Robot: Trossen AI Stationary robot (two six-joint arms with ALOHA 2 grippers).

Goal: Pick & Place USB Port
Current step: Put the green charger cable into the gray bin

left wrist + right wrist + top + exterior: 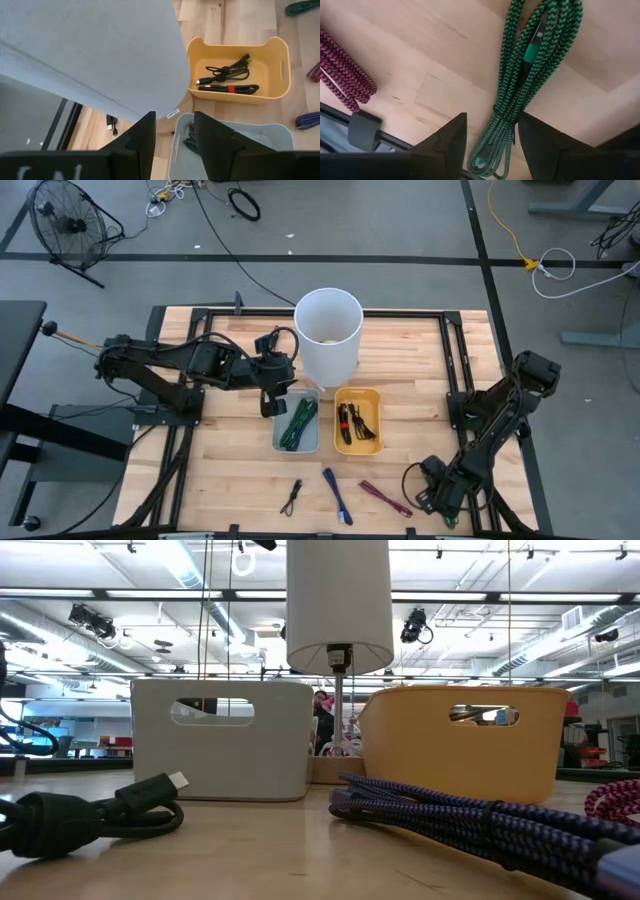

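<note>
Grey bin (279,442) with green braided cables (299,423), yellow bin (357,394) with black cables (357,423), white cylinder (328,330)

White cylinder (328,330) behind bins; fan (65,222) on floor.

Two bins sit side by side: one gray bin (297,442), one yellow bin (358,402). One white lamp (328,330) stands at their 12 o'clock.
</note>
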